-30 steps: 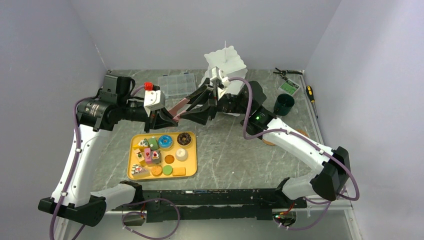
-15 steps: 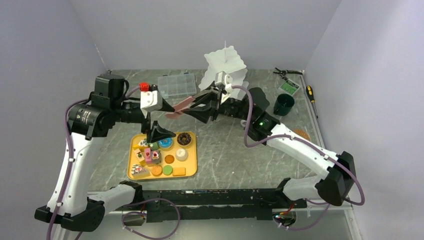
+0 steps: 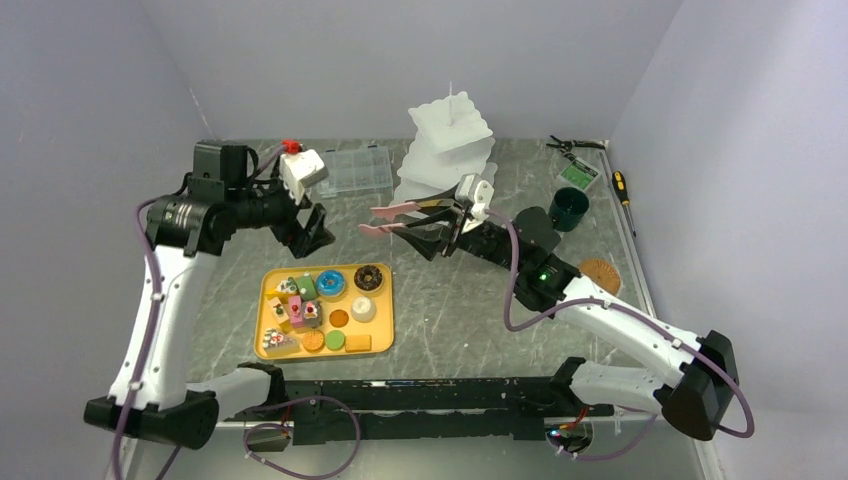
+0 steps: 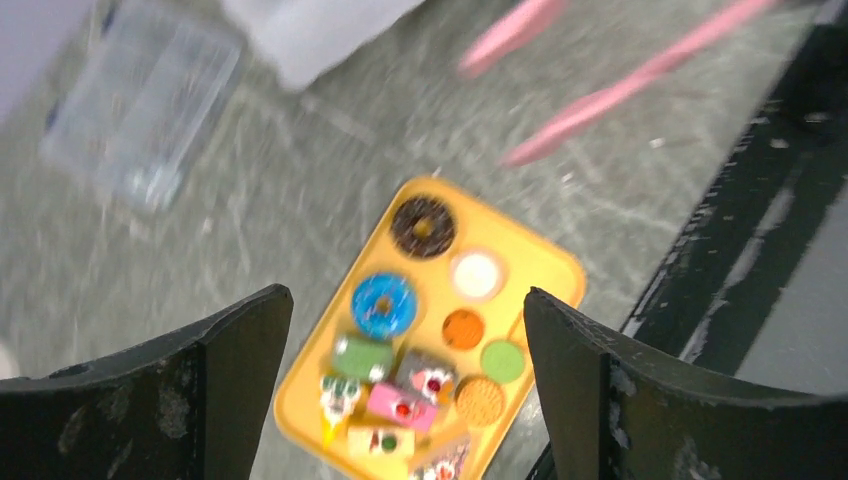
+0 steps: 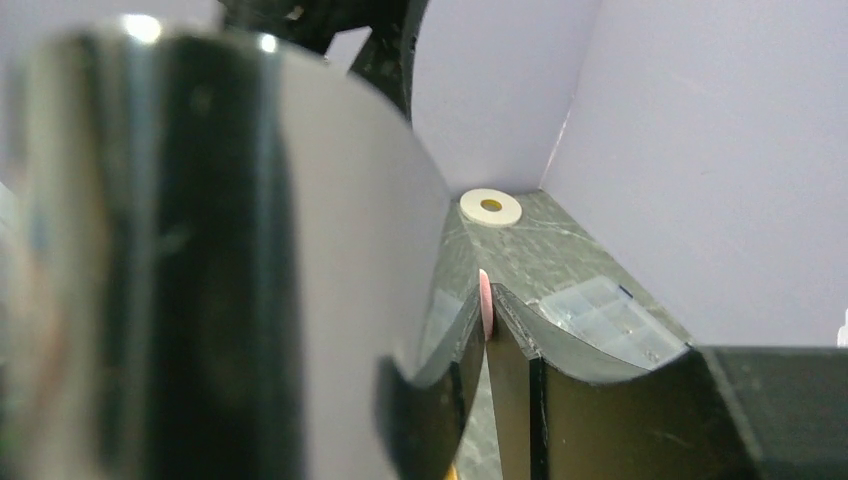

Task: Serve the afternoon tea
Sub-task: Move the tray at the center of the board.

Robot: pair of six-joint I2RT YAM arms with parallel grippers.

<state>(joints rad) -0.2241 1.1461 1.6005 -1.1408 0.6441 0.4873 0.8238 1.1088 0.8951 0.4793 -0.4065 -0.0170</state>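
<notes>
Toy pastries, among them a blue donut and a chocolate donut, lie on a yellow tray at the left centre. Behind stands the white three-tier stand. A dark-green mug and a cork coaster sit to the right. My left gripper hangs open and empty high above the tray, as the left wrist view shows. My right gripper is shut on the pink tongs, whose tips point left in the air; the right wrist view shows a pink tip beyond the finger.
A clear compartment box lies at the back between the left gripper and the stand. Pliers, a green card and a screwdriver are at the back right. A large blurred shiny shape fills the left of the right wrist view.
My left gripper opened, let go of the pink tongs and drew back to the left. The right gripper carried the tongs to the right, away from the left arm.
</notes>
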